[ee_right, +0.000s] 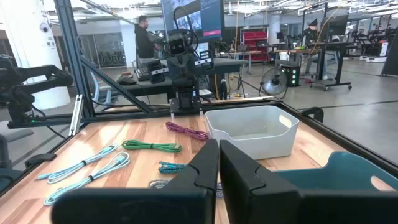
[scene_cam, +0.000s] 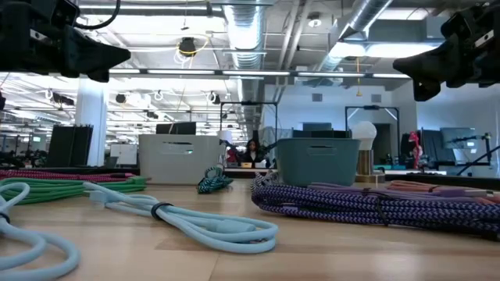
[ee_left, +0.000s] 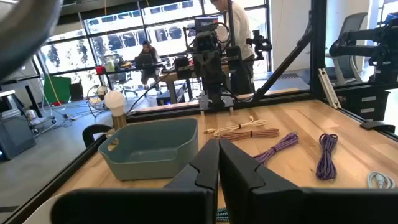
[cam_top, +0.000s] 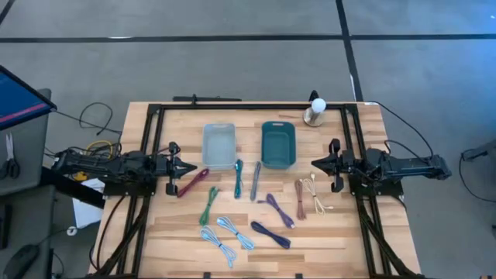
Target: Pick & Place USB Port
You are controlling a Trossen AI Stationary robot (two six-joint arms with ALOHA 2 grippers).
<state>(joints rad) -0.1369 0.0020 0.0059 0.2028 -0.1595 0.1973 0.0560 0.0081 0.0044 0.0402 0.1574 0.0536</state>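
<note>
Several coiled USB cables lie on the wooden table: maroon point(cam_top: 193, 182), teal point(cam_top: 238, 178), grey point(cam_top: 256, 180), green point(cam_top: 209, 205), light blue point(cam_top: 225, 236), purple point(cam_top: 280, 209), dark purple point(cam_top: 270, 234) and beige point(cam_top: 311, 194). Beyond them stand a pale grey bin point(cam_top: 219, 145) and a teal bin point(cam_top: 278, 143). My left gripper point(cam_top: 194, 166) hovers shut at the table's left, above the maroon cable's end. My right gripper point(cam_top: 313, 163) hovers shut at the right, beside the teal bin. In the wrist views both pairs of fingers point(ee_left: 219, 168) point(ee_right: 219, 165) are together and hold nothing.
A lamp with a white bulb point(cam_top: 316, 110) stands at the far edge, right of the teal bin. A dark frame point(cam_top: 232, 105) runs round the tabletop. People and desks show in the room beyond. Bare wood lies between the cables and the near edge point(cam_top: 325, 240).
</note>
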